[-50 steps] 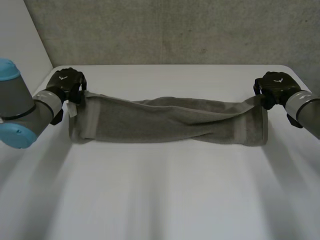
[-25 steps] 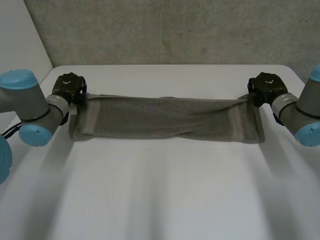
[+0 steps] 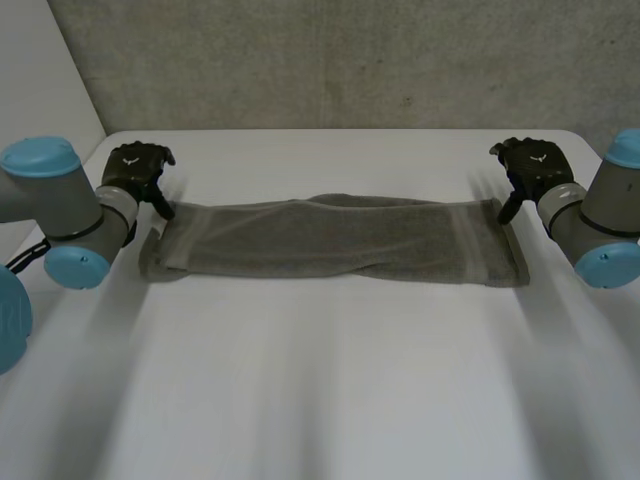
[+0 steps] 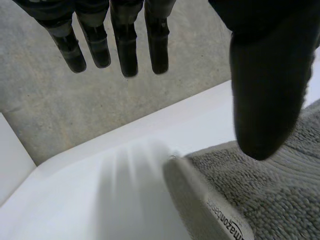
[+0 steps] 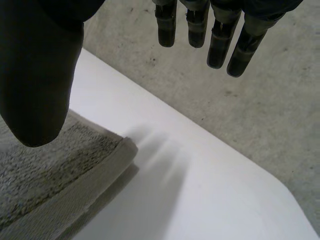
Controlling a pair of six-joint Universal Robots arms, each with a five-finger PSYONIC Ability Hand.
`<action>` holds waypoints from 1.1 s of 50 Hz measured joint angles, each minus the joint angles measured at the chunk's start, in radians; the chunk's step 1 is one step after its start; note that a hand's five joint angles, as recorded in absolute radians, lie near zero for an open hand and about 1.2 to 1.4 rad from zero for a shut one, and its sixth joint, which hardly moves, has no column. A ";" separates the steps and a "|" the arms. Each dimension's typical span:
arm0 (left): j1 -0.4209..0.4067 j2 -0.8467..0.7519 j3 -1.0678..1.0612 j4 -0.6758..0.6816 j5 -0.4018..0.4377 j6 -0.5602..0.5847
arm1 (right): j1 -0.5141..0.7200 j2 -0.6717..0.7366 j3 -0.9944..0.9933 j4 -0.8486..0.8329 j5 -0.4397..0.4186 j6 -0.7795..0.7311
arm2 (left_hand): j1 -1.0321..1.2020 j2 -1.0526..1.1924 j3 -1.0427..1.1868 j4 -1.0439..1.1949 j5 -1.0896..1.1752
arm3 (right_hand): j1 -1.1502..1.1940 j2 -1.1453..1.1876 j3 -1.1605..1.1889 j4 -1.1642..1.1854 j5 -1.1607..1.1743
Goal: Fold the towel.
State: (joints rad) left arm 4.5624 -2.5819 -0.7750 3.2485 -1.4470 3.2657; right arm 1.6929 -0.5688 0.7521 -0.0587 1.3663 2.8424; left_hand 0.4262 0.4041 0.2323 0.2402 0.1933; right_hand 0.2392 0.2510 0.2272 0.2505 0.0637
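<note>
The left hand (image 3: 135, 165) is hanging open at the towel's left end. Its fingers (image 4: 125, 50) are stretching out straight and its thumb (image 4: 267, 90) is standing well apart from them over the cloth's corner, so it is gripping nothing. Across the table the right hand (image 3: 530, 160) is doing the same at the other end, with straight fingers (image 5: 200, 25) pointing past the edge of the cloth and a spread thumb (image 5: 35, 75) over it, loose and holding nothing.

That makes 2 hands, each on 1 arm: the left arm (image 3: 60, 215) and the right arm (image 3: 600, 215) are both coming in from the sides, grey with light-blue caps.

Between them 1 grey-brown towel (image 3: 330, 240) is lying flat on the table as a long, narrow strip running from one hand to the other. It is wrinkling a little along its far edge. A printed label (image 4: 222, 220) is showing on the hem at the left end.

The 1 table (image 3: 320, 380) is white and smooth. Behind it a rough grey concrete wall (image 3: 330, 60) is closing off the room, and a plain white panel (image 3: 40, 70) is standing at the left side.
</note>
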 measured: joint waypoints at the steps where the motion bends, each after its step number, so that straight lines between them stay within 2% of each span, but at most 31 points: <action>1: 0.000 0.004 -0.001 0.000 -0.002 0.000 | 0.000 -0.007 0.005 -0.002 0.000 0.000 | -0.029 -0.037 0.000 0.000 -0.033 | 0.000 0.000 0.000 0.000 0.000; 7: -0.004 0.033 -0.014 -0.003 -0.006 0.000 | 0.000 -0.062 0.052 -0.019 -0.003 0.000 | -0.091 -0.100 0.000 0.000 -0.102 | 0.000 0.000 0.000 0.000 0.000; 13: -0.015 0.117 -0.081 -0.019 -0.003 0.001 | -0.002 -0.200 0.173 -0.063 -0.030 -0.002 | -0.091 -0.100 0.000 0.000 -0.102 | 0.000 0.000 0.000 0.000 0.000; 22: -0.015 0.365 -0.391 -0.015 0.015 0.008 | -0.011 -0.422 0.423 -0.030 -0.109 -0.013 | -0.091 -0.100 0.000 0.000 -0.100 | 0.054 0.040 0.000 0.000 0.054; 28: -0.012 0.481 -0.589 0.006 0.030 0.059 | -0.030 -0.485 0.551 0.061 -0.145 -0.051 | -0.091 -0.100 0.000 0.000 -0.100 | 0.154 0.138 0.000 0.000 0.178; 35: -0.009 0.516 -0.735 0.046 0.045 0.235 | -0.064 -0.463 0.622 0.098 -0.152 -0.143 | -0.091 -0.100 0.000 0.000 -0.100 | 0.336 0.330 0.000 0.000 0.349; 40: -0.006 0.501 -0.779 0.096 0.042 0.312 | -0.084 -0.411 0.624 0.084 -0.165 -0.177 | -0.091 -0.100 0.000 0.000 -0.100 | 0.433 0.417 0.000 0.000 0.443; 55: -0.007 0.436 -0.756 0.133 0.034 0.316 | -0.090 -0.277 0.590 0.018 -0.191 -0.182 | -0.091 -0.100 0.000 0.000 -0.102 | 0.465 0.452 0.000 0.000 0.478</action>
State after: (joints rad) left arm 4.5554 -2.1460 -1.5307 3.3818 -1.4126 3.5816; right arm 1.6030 -0.8461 1.3419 -0.0406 1.1753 2.6606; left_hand 0.3356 0.3038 0.2323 0.2401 0.0915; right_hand 0.7046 0.7025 0.2272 0.2505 0.5416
